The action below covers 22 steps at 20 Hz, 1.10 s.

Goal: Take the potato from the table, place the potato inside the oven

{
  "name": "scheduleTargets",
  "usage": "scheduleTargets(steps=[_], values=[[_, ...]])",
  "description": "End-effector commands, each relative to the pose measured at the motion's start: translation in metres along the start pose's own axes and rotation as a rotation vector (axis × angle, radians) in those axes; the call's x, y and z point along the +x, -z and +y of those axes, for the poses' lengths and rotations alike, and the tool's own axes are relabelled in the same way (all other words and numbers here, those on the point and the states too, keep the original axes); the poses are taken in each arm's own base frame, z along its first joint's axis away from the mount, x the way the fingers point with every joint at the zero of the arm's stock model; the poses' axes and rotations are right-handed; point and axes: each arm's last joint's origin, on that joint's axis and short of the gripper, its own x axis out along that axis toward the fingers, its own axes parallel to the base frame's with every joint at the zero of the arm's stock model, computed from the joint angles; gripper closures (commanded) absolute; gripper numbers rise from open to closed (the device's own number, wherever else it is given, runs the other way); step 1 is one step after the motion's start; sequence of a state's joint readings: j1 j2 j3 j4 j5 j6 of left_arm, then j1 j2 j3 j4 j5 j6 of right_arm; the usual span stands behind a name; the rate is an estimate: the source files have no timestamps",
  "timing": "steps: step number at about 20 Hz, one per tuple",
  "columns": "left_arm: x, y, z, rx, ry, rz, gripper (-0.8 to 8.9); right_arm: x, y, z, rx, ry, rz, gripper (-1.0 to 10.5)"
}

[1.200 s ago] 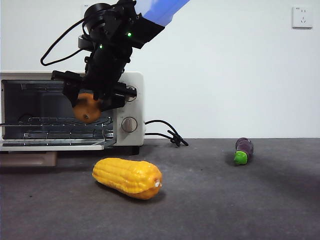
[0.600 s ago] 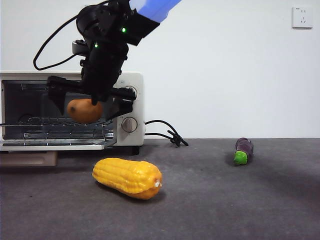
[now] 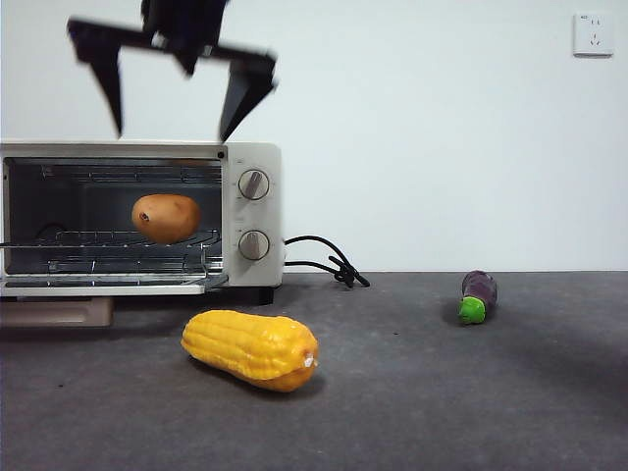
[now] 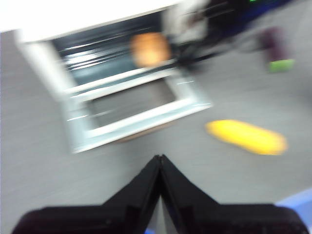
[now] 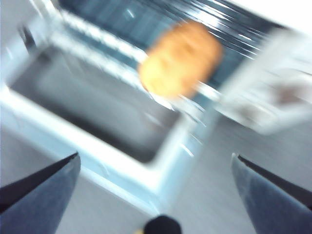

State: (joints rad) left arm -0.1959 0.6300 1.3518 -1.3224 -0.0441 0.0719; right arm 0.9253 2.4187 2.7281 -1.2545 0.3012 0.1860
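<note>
Front view: potato (image 3: 166, 217) on oven (image 3: 247, 157) rack; right claw (image 3: 169, 83) open above.

Front view: even, bright, diffuse light; the white wall is nearly shadowless and the frame is sharp except for the blurred fingers. The corn cob (image 3: 250, 349) casts a soft shadow on the desk (image 3: 442, 392) toward 6 o'clock — the eggplant (image 3: 478, 295) barely any. The oven (image 3: 137, 218) interior is dim, yet the potato (image 3: 166, 217) inside stays well lit. The fingers (image 3: 108, 78) at 11 o'clock read as flat black silhouettes. Left wrist view: heavy motion blur smears every outline; the oven top is blown out to white at 11 o'clock. Right wrist view: stronger blur still — streaked glare lines run along the oven rack, and the potato is a soft orange blob.
</note>
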Motion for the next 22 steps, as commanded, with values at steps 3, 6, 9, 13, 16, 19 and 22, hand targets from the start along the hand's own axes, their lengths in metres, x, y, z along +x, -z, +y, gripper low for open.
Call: scheduleTargets(steps=[3, 6, 9, 13, 16, 19, 22], values=[[0.021, -0.02, 0.003, -0.015, -0.085, -0.007, 8.2, -0.05, -0.002, 0.004, -0.126, 0.007, -0.049, 4.4], [0.052, -0.04, 0.004, -0.014, -0.097, 0.034, 8.2, -0.09, -0.002, 0.013, -0.197, -0.002, -0.127, 9.4], [0.089, -0.056, 0.014, -0.067, -0.106, 0.096, 8.21, -0.14, 0.0, 0.007, -0.198, 0.004, -0.223, 9.5], [0.15, -0.066, 0.052, -0.252, 0.006, 0.185, 8.21, -0.219, 0.009, -0.02, -0.15, -0.029, -0.368, 9.5], [0.193, -0.058, 0.088, -0.449, 0.027, 0.275, 8.21, -0.266, 0.023, -0.045, -0.118, -0.045, -0.44, 9.5], [0.233, -0.043, 0.109, -0.52, 0.006, 0.406, 8.21, -0.292, 0.041, -0.061, -0.118, -0.045, -0.441, 9.5], [0.267, -0.027, 0.123, -0.541, 0.015, 0.507, 8.21, -0.297, 0.067, -0.072, -0.142, -0.033, -0.365, 9.5]])
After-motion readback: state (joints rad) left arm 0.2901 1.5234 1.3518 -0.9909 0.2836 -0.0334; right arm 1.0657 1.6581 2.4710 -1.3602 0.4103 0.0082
